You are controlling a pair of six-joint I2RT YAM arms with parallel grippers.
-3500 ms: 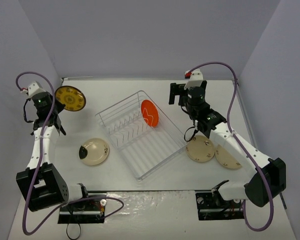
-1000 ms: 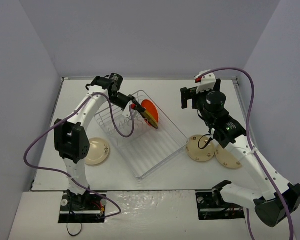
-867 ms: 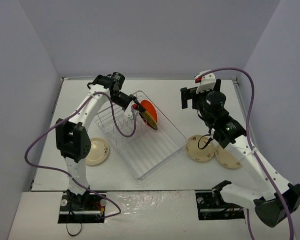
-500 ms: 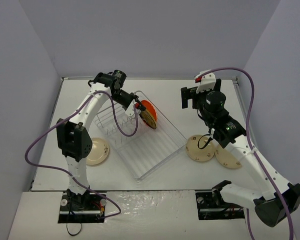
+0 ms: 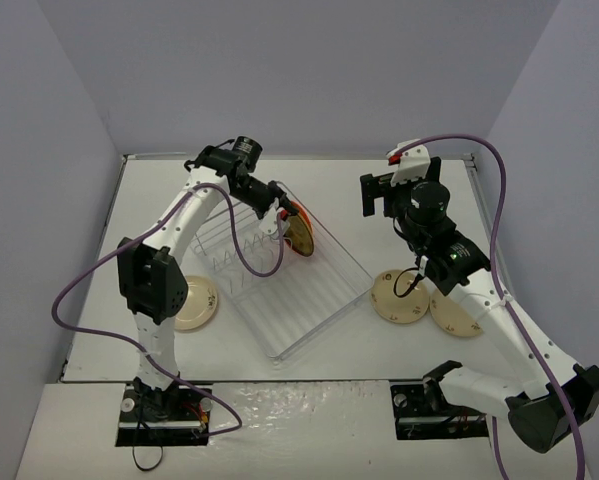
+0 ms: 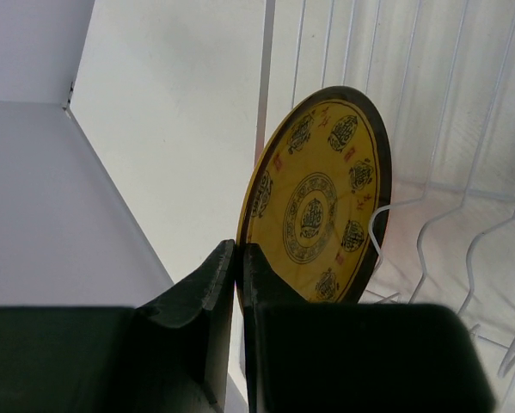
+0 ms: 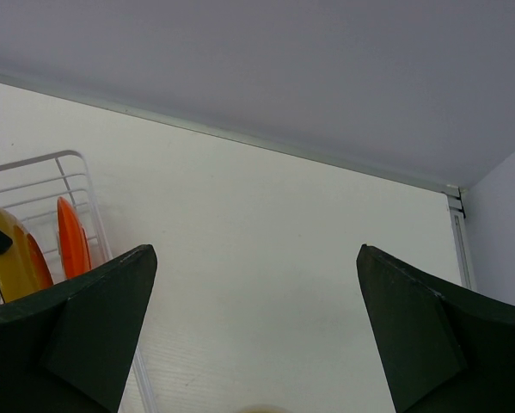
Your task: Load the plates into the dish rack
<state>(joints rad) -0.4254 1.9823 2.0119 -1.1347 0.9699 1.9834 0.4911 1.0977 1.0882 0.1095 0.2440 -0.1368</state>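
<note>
No legible writing or brand shows anywhere. The mustard plate (image 6: 321,215) carries a ring of dark medallions around a central one, with tiny red marks too small to read.

The left end effector (image 6: 238,258) is clamped on that plate's upper rim, its jaws nearly together. It holds the plate on edge and slightly tilted over the far end of the dish rack (image 5: 289,300). Just behind it, the orange plate (image 5: 295,209) stands upright among the prongs. From the pictures I cannot tell whether the mustard plate sits between the prongs.

The right end effector (image 7: 253,335) hangs above the worktop (image 5: 159,200) to the right of the rack, its jaws spread wide with nothing between them.

One cream plate (image 5: 194,303) lies flat to the left of the rack, partly hidden by the left arm. Two more cream plates (image 5: 399,298) (image 5: 457,315) lie just beside each other on the right, with the right arm crossing above them. A purple cable (image 5: 89,290) loops along each arm.
</note>
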